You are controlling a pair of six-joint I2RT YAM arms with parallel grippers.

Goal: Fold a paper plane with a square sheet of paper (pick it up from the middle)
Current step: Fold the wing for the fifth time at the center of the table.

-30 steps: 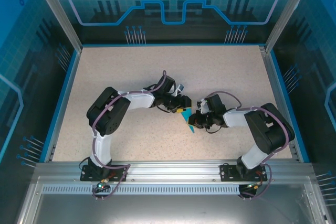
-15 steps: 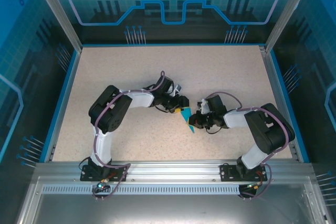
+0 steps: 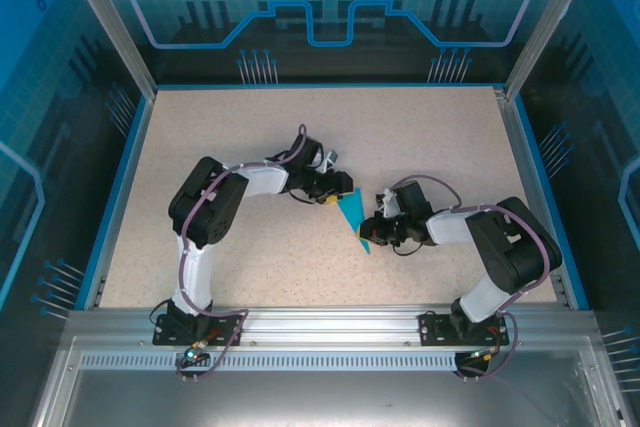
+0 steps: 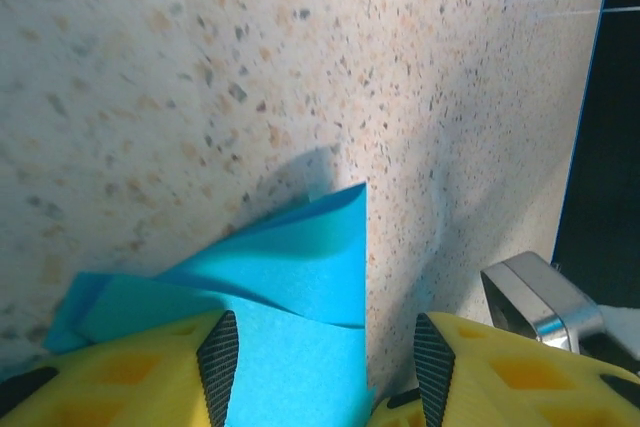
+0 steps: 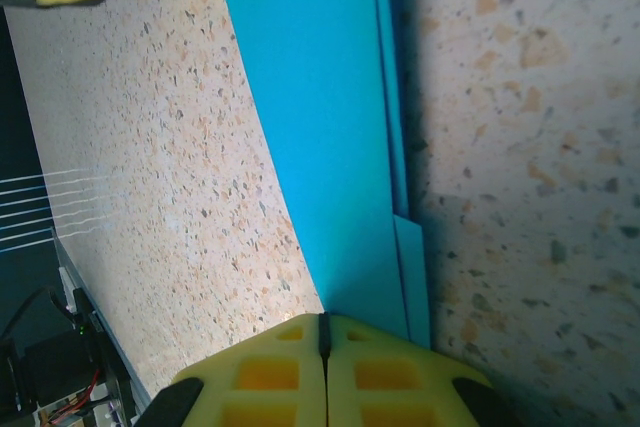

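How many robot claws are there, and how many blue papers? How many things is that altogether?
Robot claws: 2, the left gripper and the right gripper
Blue paper: 1, the folded sheet of paper
Total: 3
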